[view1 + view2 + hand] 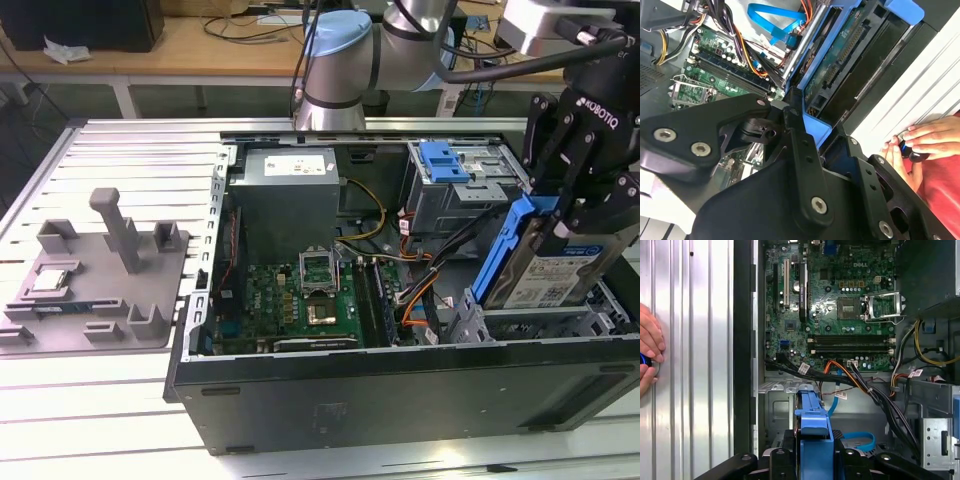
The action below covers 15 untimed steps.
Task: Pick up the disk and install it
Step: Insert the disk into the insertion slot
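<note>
Silver ribbed table (110, 420) runs under everything, and the black computer case (400, 395) lies on it on its side, open face up. Your arm (340, 60) reaches in from the back and bends over to the exterior view's right end of the case.

Down inside, you've got the green motherboard (300, 300) on the floor of the case, with the grey power supply (285, 190) just behind it. The metal drive cage (450, 190) with its blue latch plate (445, 160) sits further towards the exterior view's right. Out on the table, on the exterior view's left and right beside the case, there's the grey fixture (100, 285).

Now your tool (570, 215): its fingers are closed narrow on the disk (560, 270) and pinch it across its thickness. They grip on the blue frame near the upper end. You're holding the disk in the air over the drive bay (560, 320) at the exterior view's right end of the case. It stands on edge and leans, its labelled silver face turned to the exterior view. Its lower end hangs close to the bay, but I can't tell you whether they touch.

In the first wrist view the disk's blue edge (814, 417) runs straight out from the tool (815, 455), with orange and black cables between it and the motherboard beyond. In the second wrist view you see the disk's circuit-board side (845, 55).

Smallest of all, a person's hand (925, 140) rests on the table beside the case, closed on a small dark object.
</note>
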Each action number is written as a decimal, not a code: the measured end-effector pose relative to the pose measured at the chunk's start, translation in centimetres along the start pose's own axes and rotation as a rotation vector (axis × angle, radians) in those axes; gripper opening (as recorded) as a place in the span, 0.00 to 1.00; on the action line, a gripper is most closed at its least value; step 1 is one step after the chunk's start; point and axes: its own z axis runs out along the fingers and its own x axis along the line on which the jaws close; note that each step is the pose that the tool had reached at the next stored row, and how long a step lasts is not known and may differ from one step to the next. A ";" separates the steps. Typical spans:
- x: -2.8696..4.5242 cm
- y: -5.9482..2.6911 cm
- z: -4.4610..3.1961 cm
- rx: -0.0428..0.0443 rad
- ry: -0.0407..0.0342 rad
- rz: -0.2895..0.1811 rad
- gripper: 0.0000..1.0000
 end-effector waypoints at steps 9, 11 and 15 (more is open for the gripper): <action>-0.01 -0.01 0.34 0.0000 0.0000 0.000 0.36; -0.01 -0.01 0.34 0.0000 0.0001 0.000 0.36; -0.01 -0.01 0.35 0.0000 0.0001 0.000 0.43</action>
